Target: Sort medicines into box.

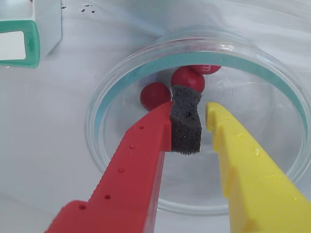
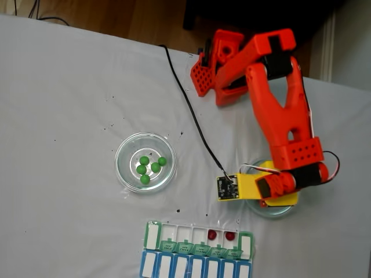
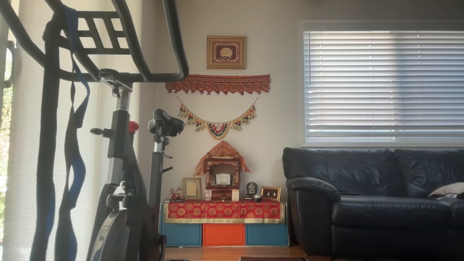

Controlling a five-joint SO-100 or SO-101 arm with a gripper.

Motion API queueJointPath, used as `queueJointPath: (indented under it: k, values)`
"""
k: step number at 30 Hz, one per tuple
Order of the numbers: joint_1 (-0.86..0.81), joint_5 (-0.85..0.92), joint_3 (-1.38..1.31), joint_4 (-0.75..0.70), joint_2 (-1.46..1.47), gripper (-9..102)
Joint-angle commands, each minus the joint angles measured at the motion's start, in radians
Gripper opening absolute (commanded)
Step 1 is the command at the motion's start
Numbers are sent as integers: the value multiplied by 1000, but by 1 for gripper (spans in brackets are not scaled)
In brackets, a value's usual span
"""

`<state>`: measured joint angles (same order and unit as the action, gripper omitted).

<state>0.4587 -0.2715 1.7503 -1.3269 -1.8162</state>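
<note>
Right under the gripper (image 1: 199, 114) sits a round glass dish (image 1: 97, 111), its clear rim ringing the tips on every side. In the fixed view a second glass dish (image 2: 122, 168) lies well off to the left of the gripper, and a blue-lidded row (image 2: 197, 267) runs along the bottom edge, below and to its left. A black cable (image 2: 185, 104) snakes down across the white table (image 2: 69, 104) and ends just beside the gripper.

Out in the room, an exercise bike (image 3: 123, 152) stands on the left and a dark sofa (image 3: 373, 203) sits under closed blinds (image 3: 384, 83). Between them, a small shrine (image 3: 222, 170) rests on a red cloth (image 3: 223, 211), a garland (image 3: 217, 127) and a framed picture (image 3: 226, 52) above it.
</note>
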Motion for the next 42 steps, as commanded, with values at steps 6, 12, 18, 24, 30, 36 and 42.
queueJointPath:
  k: [6, 12, 18, 24, 30, 36, 42]
  values:
    - [-20, 48, 5, 31, -77, 10]
    - [-11, 51, 23, 32, -69, 12]
    - [3, 52, 52, 48, -69, 13]
    - [3, 49, 54, 52, -54, 14]
    - [5, 51, 61, 58, -51, 14]
    - [6, 51, 78, 49, -67, 18]
    - [8, 34, 104, 61, -91, 19]
